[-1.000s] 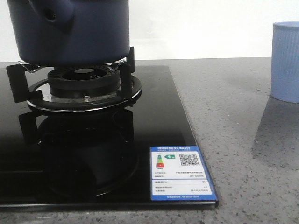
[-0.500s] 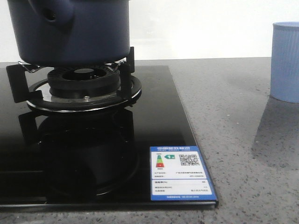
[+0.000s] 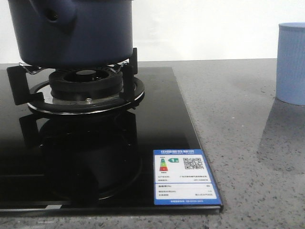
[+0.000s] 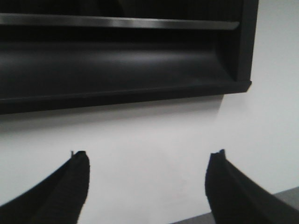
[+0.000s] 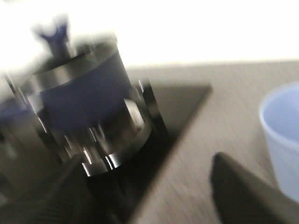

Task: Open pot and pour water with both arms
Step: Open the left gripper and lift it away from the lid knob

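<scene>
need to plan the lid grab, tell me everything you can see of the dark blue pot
The pot is round, dark navy, with smooth matte walls and a stubby side socket with a hole. It sits upright on the burner's black supports on the glass stove. The blurred right wrist view shows a metallic rim and a blue knob on top, so the lid seems on. Neither hand touches it.

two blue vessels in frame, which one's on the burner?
The dark navy pot, sitting on the black burner grate. The light blue ribbed cup stands on the grey counter, off to the right.

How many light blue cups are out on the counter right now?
1. The cup stands on the grey counter at the right edge, apart from the stove. Others may sit outside the frame.
</scene>
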`<control>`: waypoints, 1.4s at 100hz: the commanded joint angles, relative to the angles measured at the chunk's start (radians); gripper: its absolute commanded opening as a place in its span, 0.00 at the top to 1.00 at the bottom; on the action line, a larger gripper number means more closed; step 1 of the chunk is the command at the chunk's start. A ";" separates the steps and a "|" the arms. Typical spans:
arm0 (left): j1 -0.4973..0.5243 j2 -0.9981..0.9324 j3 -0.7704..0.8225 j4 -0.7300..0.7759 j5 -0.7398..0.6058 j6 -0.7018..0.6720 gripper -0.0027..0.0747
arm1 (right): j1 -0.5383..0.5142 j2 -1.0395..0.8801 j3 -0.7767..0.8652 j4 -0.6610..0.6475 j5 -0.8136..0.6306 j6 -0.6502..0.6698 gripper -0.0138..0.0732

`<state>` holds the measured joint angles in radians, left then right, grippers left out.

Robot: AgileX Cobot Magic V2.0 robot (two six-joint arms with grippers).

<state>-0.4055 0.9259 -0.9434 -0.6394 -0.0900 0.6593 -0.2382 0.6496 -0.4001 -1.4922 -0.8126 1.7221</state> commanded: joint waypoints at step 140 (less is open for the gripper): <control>0.106 -0.750 0.718 -0.047 -0.018 0.000 0.99 | 0.001 -0.442 0.175 -0.162 0.459 -0.047 0.89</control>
<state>-0.3023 0.1677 -0.1975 -0.6794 -0.0458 0.6593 -0.2382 0.2024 -0.2093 -1.6742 -0.3659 1.6869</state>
